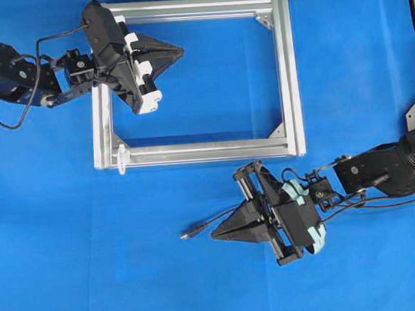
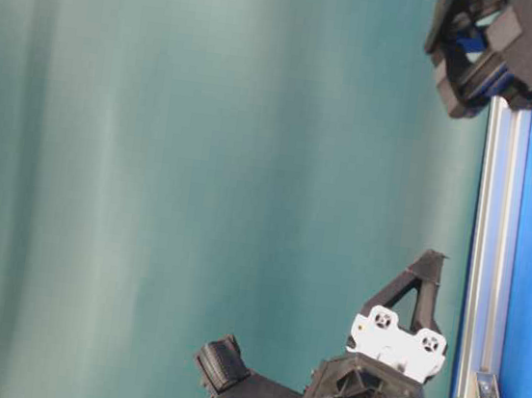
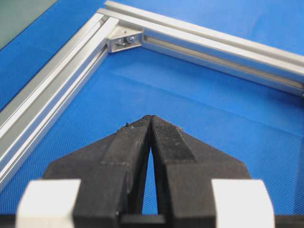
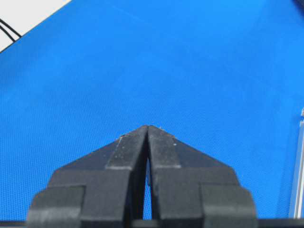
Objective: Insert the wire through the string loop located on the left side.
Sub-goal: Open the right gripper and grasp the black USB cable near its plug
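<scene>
Evidently nothing is started: both end effectors, left [image 1: 177, 52] and right [image 1: 216, 234], are pinched closed and empty. The thin black wire [image 1: 207, 225] lies on the blue cloth table [image 1: 94, 263] just left of the right one; the white string loop [image 1: 122, 158] hangs at the aluminium frame's [image 1: 291, 71] near-left corner. Next: grasp the wire's metallic-tipped plug.

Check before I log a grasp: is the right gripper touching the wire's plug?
Apart. Overhead, blue cloth shows between the right gripper tips and the wire plug; its wrist view shows shut, empty jaws.
</scene>
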